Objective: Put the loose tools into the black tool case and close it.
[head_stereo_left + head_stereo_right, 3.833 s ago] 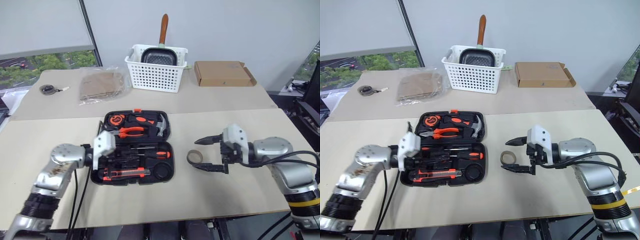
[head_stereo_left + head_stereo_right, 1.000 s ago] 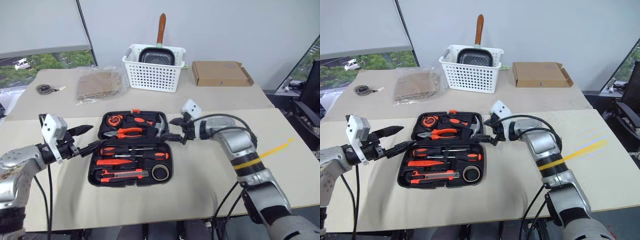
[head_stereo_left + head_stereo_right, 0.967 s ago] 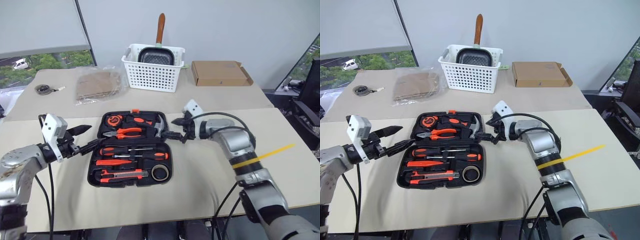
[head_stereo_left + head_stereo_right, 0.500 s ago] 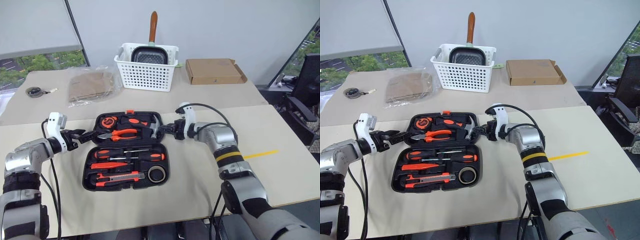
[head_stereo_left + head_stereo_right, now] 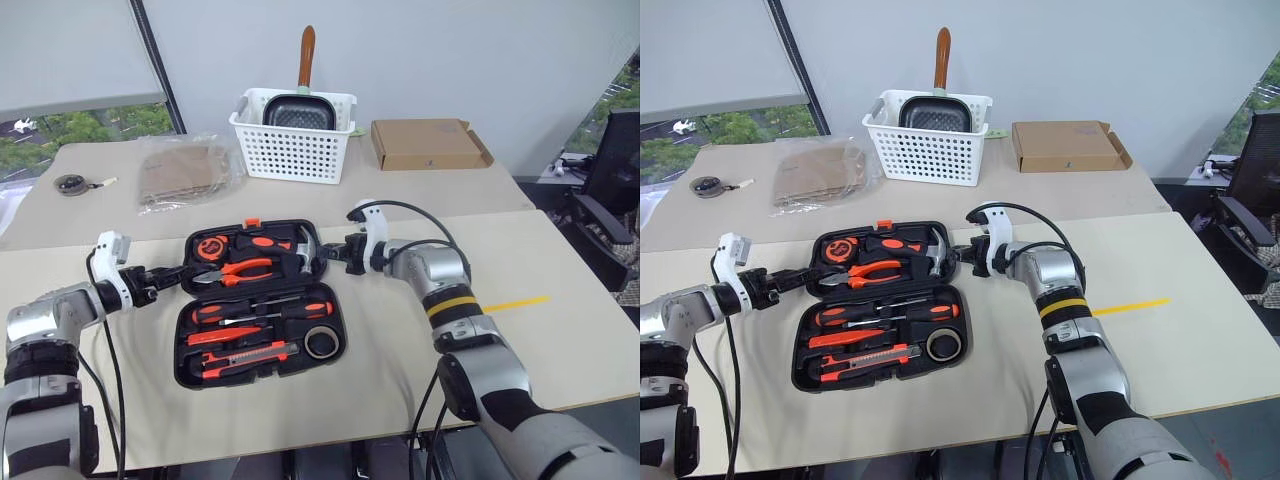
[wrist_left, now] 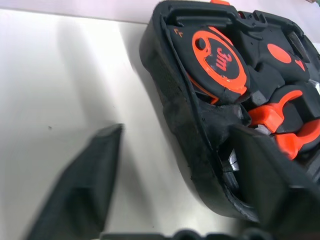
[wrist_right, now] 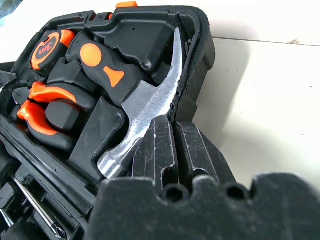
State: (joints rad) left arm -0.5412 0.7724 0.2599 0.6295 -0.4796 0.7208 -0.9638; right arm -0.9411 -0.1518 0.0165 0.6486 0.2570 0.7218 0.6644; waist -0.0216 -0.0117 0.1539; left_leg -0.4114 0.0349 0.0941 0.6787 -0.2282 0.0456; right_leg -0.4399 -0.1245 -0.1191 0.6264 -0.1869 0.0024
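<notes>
The black tool case (image 5: 182,365) lies open on the table. Its near half holds two screwdrivers (image 5: 265,310), a utility knife (image 5: 240,355), a tape ring (image 5: 320,345) and a small orange flat tool (image 5: 218,334). The far half holds a tape measure (image 6: 217,57), pliers (image 5: 240,268) and a hammer (image 7: 145,105). My left gripper (image 5: 178,278) is open at the far half's left side, its fingers (image 6: 95,170) straddling the rim. My right gripper (image 5: 328,258) is shut, its fingertips (image 7: 157,145) against the far half's right rim by the hammer head.
A white perforated basket (image 5: 292,135) with a pan stands behind the case. A cardboard box (image 5: 428,145) lies at the back right, a plastic bag (image 5: 185,170) and a small round object (image 5: 70,183) at the back left. Yellow tape (image 5: 518,302) marks the table at right.
The right gripper has closed at the case's right rim. The left gripper has come lower and closer to the case's left rim, its fingers now open. The camera view has shifted.
</notes>
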